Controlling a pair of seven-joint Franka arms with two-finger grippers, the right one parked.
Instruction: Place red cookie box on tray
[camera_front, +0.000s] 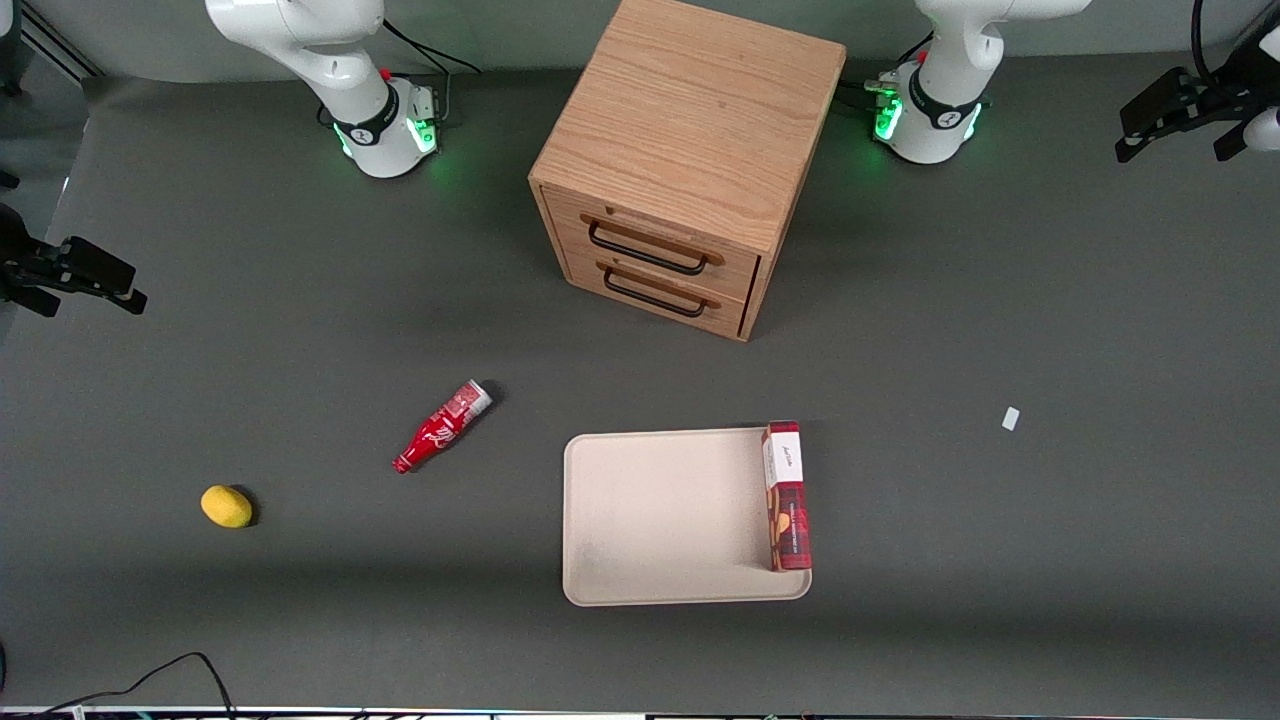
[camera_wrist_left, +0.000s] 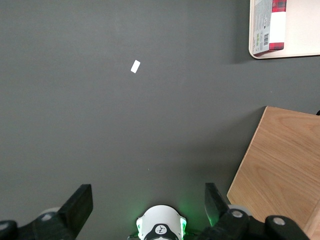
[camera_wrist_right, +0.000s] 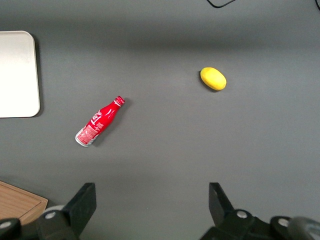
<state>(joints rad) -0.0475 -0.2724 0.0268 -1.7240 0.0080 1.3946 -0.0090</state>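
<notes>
The red cookie box (camera_front: 787, 497) stands on its long edge on the cream tray (camera_front: 660, 520), along the tray's rim toward the working arm's end, white end panel pointing at the cabinet. The left wrist view shows one end of the box (camera_wrist_left: 270, 25) on a tray corner (camera_wrist_left: 302, 30). My left gripper (camera_front: 1150, 125) hangs high near its arm's base, well away from the tray and farther from the front camera. It is open (camera_wrist_left: 147, 200) with nothing between its fingers, only bare grey table under it.
A wooden two-drawer cabinet (camera_front: 690, 160) stands farther from the camera than the tray. A red soda bottle (camera_front: 441, 427) and a yellow lemon (camera_front: 227, 506) lie toward the parked arm's end. A small white scrap (camera_front: 1010, 418) lies on the table toward the working arm's end.
</notes>
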